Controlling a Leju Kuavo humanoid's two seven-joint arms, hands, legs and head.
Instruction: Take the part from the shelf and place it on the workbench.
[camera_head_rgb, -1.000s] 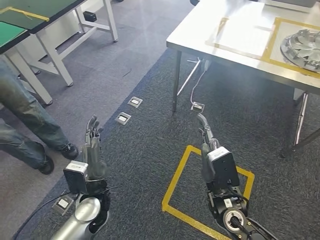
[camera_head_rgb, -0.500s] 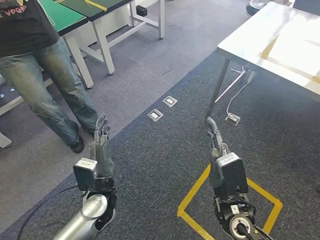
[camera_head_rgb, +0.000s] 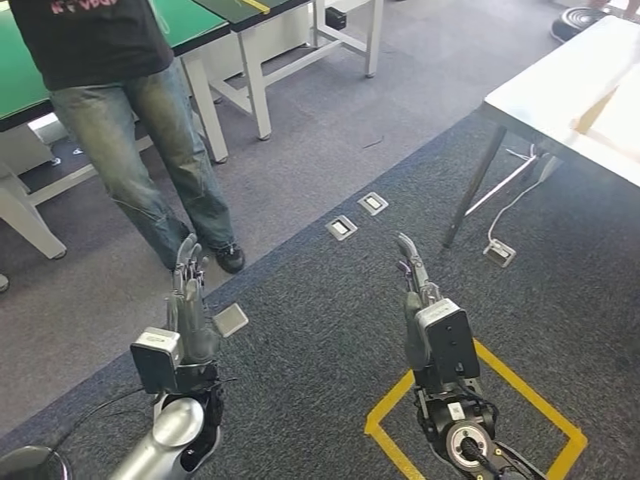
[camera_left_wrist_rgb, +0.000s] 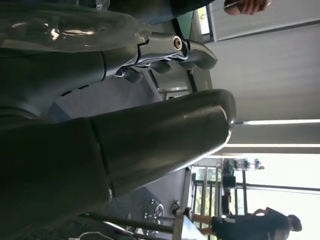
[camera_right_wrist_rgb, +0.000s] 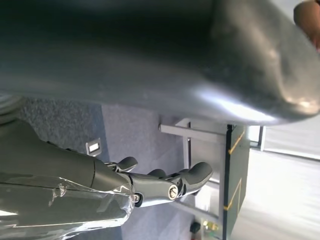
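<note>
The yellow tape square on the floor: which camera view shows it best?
The head view: the yellow tape square lies on the dark carpet under the right wrist. The wrist views look past the hands at tables and walls instead.

A yellow tape outline (camera_head_rgb: 483, 400) is seen on dark grey carpet (camera_head_rgb: 317, 340), beside green-topped tables (camera_head_rgb: 189, 20) and a white counter (camera_head_rgb: 573, 85).

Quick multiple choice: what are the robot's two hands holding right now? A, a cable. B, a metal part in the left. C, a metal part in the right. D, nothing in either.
D: in the head view the left hand and the right hand both have straight fingers with carpet and a person's legs beyond them.
</note>
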